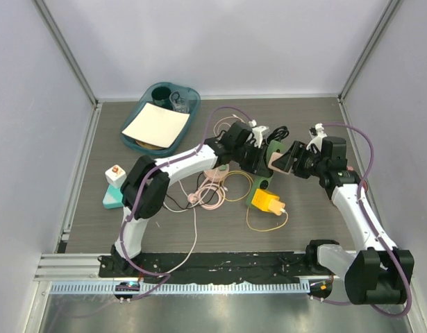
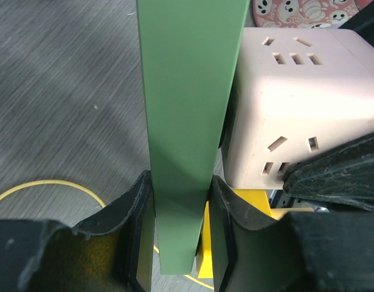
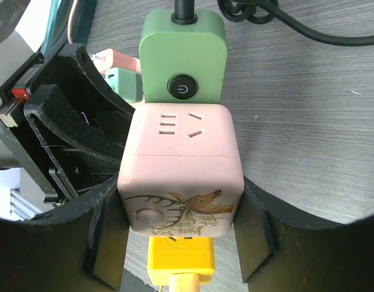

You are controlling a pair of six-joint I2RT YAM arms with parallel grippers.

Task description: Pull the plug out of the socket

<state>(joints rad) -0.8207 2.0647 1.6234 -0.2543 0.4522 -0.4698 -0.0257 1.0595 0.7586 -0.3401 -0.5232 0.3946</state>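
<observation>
The left gripper [image 2: 180, 228] is clamping the green power strip [image 2: 187, 121] by its two broad faces, both fingers [image 2: 141, 222] pressing flat against it. The strip is held up over the middle of the desk, slightly toward the right edge, with its black cord [image 3: 284, 24] trailing toward the far edge. The right gripper [image 3: 180, 237] is squeezing the pink cube adapter [image 3: 180, 164] from both sides. The cube is sitting against the strip's socket face, just nearer than the round power button [image 3: 183, 88]. Whether its pins are seated cannot be told.

A yellow plug [image 3: 180, 258] is showing directly beneath the cube, on the strip's near end. A thin yellow cable [image 1: 265, 222] is looping from it across the desk toward the near edge. A pink cable coil [image 1: 206, 191] is lying left of the strip. A teal basket [image 1: 192, 94] holding a cream card [image 1: 155, 125] is sitting by the far-left corner.
</observation>
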